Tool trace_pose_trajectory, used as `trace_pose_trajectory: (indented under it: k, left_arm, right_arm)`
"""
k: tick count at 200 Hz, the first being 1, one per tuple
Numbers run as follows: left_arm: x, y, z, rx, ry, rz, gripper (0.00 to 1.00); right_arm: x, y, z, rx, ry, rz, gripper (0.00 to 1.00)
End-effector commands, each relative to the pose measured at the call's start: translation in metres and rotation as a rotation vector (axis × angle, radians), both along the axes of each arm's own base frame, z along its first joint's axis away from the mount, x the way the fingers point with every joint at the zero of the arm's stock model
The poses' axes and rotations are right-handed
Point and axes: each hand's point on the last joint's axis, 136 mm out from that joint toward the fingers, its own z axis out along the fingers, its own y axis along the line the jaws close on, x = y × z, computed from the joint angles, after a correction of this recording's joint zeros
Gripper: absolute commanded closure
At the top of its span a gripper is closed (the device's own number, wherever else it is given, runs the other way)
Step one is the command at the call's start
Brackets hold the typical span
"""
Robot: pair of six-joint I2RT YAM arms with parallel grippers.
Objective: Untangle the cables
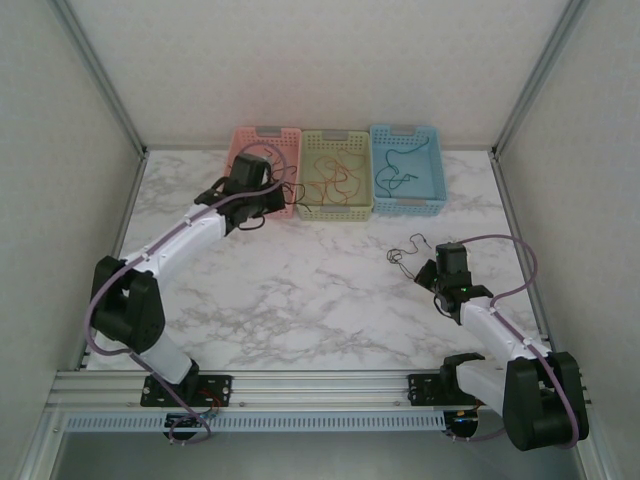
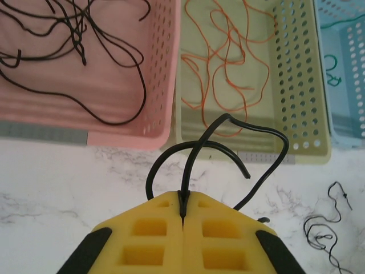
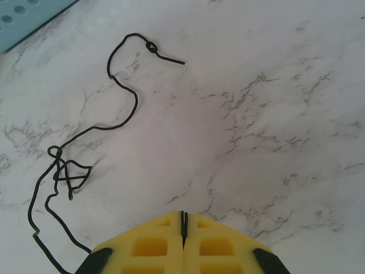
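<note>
Jaws of your left gripper [image 2: 183, 209] pinched a looped black cable [image 2: 228, 117]; those of your right gripper [image 3: 183, 220] were pressed together, empty. The pink basket [image 2: 159, 114] sat at the left's eleven o'clock, and a knotted cable [image 3: 136, 103] lay loose at the right's ten. This looked like the sorting step: next, lift the loop over the pink rim and release.

White, grey-veined marble tabletop [image 1: 300, 300]. The pale green basket [image 1: 337, 211] holds orange cables [image 1: 335, 175]; left of it a pink basket [image 1: 265, 131] with black cables [image 2: 80, 45], right of it a blue basket [image 1: 408, 206] with a teal cable [image 1: 395, 178].
</note>
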Motion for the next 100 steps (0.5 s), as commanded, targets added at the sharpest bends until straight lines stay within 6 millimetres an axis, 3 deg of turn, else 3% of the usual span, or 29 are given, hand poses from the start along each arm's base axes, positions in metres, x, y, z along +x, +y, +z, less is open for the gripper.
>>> trace_pose_trajectory:
  k: [1,39,65,75,89,100]
  left_arm:
    - [0.02,0.014,0.004,-0.01,0.026,0.036,1.0]
    - [0.06,0.058,-0.01,0.05,0.07,0.148,1.0]
    - [0.086,0.066,-0.023,0.047,0.105,0.176,1.0]
    - [0.093,0.066,-0.029,0.06,0.121,0.173,0.91]
    - [0.099,0.065,-0.038,0.079,0.145,0.172,0.7]
    - [0.101,0.066,-0.043,0.09,0.156,0.174,0.61]
  right_arm:
    - [-0.001,0.0,-0.004,0.006,0.008,-0.001,1.0]
    - [-0.001,0.001,-0.003,0.008,0.009,0.004,1.0]
    - [-0.001,0.001,-0.003,0.009,0.011,0.005,1.0]
    - [-0.001,0.001,-0.004,0.009,0.012,0.007,1.0]
    - [-0.001,0.001,-0.003,0.009,0.011,0.007,1.0]
    - [-0.001,0.002,-0.004,0.009,0.012,0.008,1.0]
